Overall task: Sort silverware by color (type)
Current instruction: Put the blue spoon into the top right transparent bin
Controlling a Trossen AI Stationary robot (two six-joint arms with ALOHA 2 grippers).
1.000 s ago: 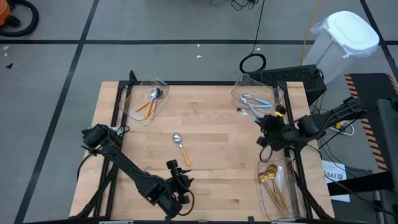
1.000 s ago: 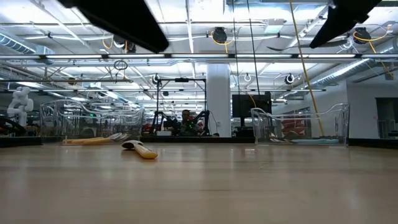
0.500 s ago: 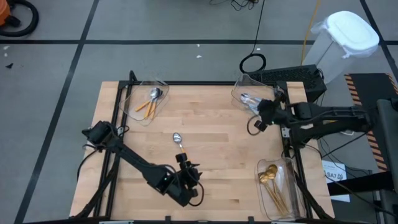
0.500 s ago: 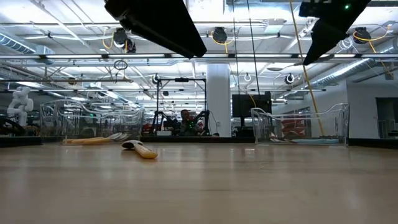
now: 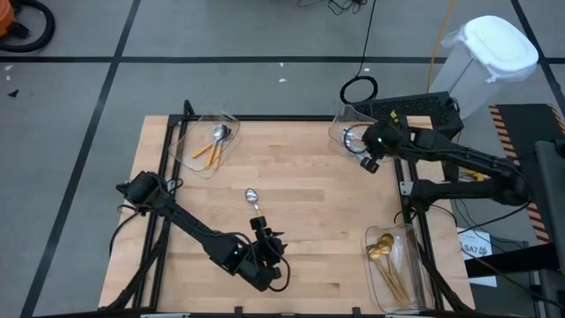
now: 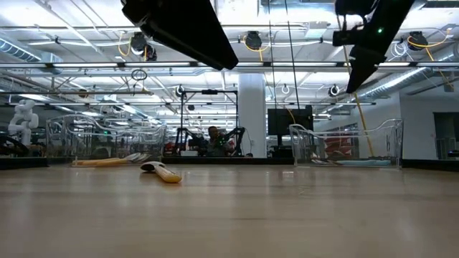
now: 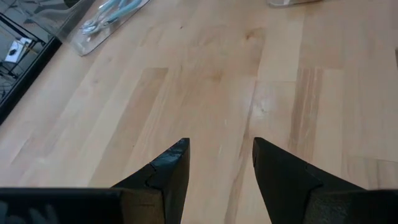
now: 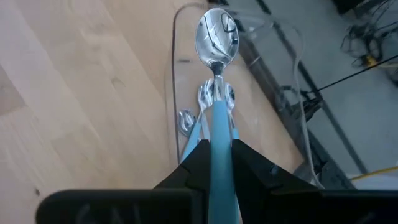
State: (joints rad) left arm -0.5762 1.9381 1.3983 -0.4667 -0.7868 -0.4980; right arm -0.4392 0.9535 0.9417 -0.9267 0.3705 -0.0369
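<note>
Since the earlier frames the right arm has swung from the table's right edge to the far right bin, and the left arm has slid nearer the lone spoon.

High view: right gripper [image 5: 368,146] hangs over the far right bin [image 5: 341,117]. Left gripper [image 5: 265,237] sits just short of the orange-handled spoon [image 5: 255,208] lying mid-table. Two orange spoons [image 5: 214,143] rest in the far left bin [image 5: 188,159]; gold spoons [image 5: 386,261] fill the near right bin [image 5: 427,276].

Low view: orange-handled spoon [image 6: 162,171] flat on the wood; both arms overhead.

Left wrist view: fingers [image 7: 168,169] apart, empty, bare table between them.

Right wrist view: gripper [image 8: 214,148] clamped on a blue-handled spoon [image 8: 217,74] at the handle, bowl pointing out over the blue spoons [image 8: 196,119] already in the bin.

Judgement: spoons look light, stiff, slick on the bowl; pinch mid-handle, where it is narrow and coloured.
</note>
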